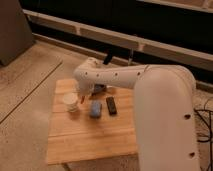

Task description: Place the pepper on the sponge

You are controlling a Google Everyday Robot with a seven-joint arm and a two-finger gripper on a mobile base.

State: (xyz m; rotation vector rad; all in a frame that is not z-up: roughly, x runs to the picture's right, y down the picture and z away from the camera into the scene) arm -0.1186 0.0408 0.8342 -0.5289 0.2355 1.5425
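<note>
Pepper [81, 101] shows as a small orange-red spot low between the pale cup [71, 102] and the blue-grey sponge [95, 109], not on the sponge. From my one camera view, the gripper [83, 96] hangs under the white arm [120, 77] right there, jaws together, seemingly clamped on the pepper. A black bar [111, 105] lies just beside the sponge on the wooden worktop [90, 137].

The white arm [150, 95] reaches from the lower right to centre-left, its gripper [98, 90] tucked beneath the wrist, jaws closed.
</note>
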